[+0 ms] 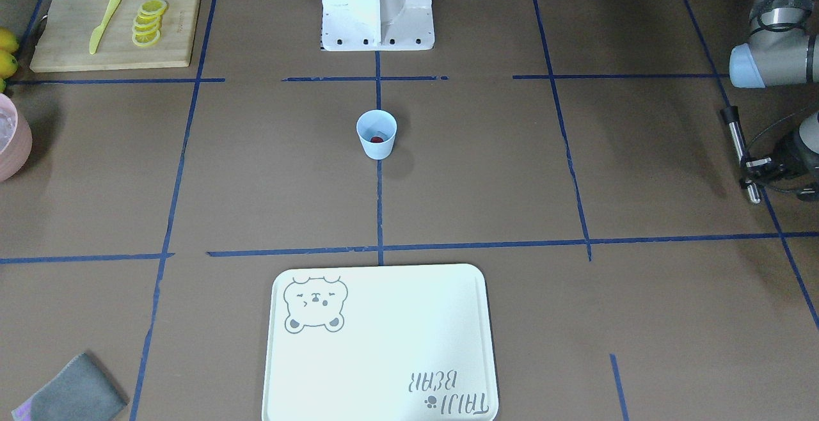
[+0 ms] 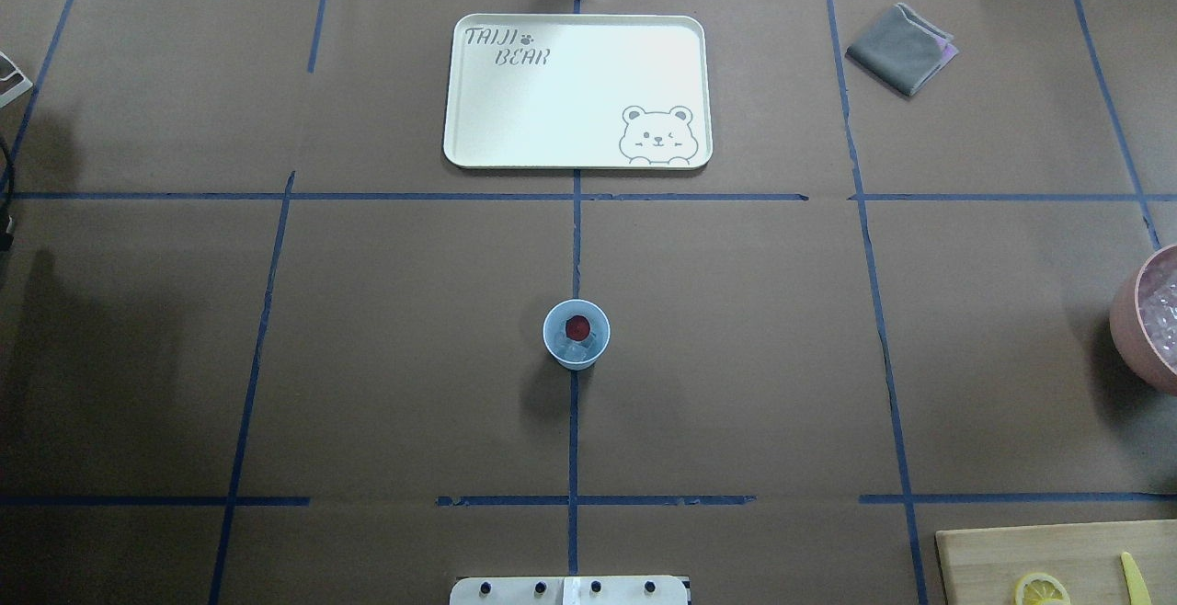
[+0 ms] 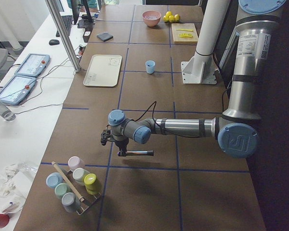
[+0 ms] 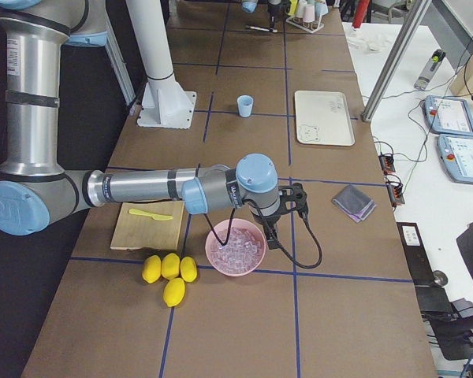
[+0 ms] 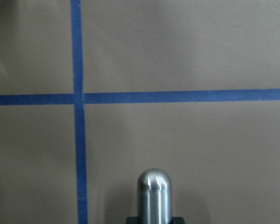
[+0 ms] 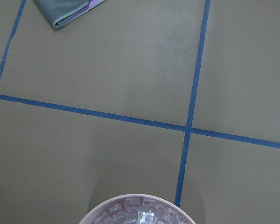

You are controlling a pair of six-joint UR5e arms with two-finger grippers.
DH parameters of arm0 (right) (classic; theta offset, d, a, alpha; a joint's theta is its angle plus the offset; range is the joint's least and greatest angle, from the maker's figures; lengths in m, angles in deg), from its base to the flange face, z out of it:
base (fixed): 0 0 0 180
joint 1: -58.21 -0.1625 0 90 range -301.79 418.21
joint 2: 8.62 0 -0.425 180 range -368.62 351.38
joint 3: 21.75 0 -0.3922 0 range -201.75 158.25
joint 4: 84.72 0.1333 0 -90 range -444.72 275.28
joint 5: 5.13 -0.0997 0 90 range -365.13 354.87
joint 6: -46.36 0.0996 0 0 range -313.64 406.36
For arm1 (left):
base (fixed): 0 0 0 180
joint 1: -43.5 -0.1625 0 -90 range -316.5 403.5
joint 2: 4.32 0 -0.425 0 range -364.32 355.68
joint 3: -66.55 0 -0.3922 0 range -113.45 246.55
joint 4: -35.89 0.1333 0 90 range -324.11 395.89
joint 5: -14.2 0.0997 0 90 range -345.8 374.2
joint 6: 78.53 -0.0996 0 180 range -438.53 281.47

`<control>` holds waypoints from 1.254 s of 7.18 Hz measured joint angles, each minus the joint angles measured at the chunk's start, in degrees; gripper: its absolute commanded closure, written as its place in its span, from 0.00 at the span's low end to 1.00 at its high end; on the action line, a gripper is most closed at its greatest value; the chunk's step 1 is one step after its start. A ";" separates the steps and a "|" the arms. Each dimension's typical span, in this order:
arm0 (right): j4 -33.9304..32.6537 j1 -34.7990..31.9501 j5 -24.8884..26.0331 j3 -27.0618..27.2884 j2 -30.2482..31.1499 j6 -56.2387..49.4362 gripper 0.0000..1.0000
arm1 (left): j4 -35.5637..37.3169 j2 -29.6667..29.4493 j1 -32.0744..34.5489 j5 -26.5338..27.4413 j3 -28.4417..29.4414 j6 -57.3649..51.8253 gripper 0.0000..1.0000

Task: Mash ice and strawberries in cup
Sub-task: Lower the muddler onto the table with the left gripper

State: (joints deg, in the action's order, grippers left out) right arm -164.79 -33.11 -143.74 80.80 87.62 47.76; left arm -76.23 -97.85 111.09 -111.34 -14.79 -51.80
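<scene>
Overhead exterior showed me the tapered plastic cup [image 2: 553,333] holding a round strawberry [image 2: 577,326] and clear ice [image 2: 577,351]. Left wrist-mounted showed the polished dome of the steel rod [image 5: 154,196] gripped by my left tool [image 1: 752,171]. I couldn't tell the right tool's state.

Light fell evenly from above, bright and cool, and the brown table [image 2: 736,357] showed little glare. The cup [image 2: 577,334] cast a soft-edged shadow toward the lower left in the overhead view and toward the lower right in the front-facing one. The pale tray [image 1: 384,344] looked washed nearly white in the front-facing view. A broad dim patch darkened the table's left side in the overhead view, and the strip beyond its far edge was blown out. The left wrist view was soft, with twin highlights on the metal rod [image 5: 154,186]. A faint shadow lay above the pink bowl [image 6: 140,197].
</scene>
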 measured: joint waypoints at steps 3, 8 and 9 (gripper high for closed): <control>0.00 0.00 0.02 -0.06 0.00 0.00 0.01 | -1.64 -0.47 0.00 0.26 1.64 0.05 0.82; 0.02 0.00 0.09 -0.03 -0.08 0.00 0.01 | -2.20 -0.49 0.00 0.27 1.73 0.32 0.00; 0.06 0.00 0.09 0.00 -0.11 0.00 0.01 | -2.91 -0.36 0.00 0.29 1.72 0.37 0.00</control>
State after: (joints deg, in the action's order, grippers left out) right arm -164.73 -33.11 -143.65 80.81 87.50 47.76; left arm -79.15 -98.22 111.09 -111.05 -13.07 -51.42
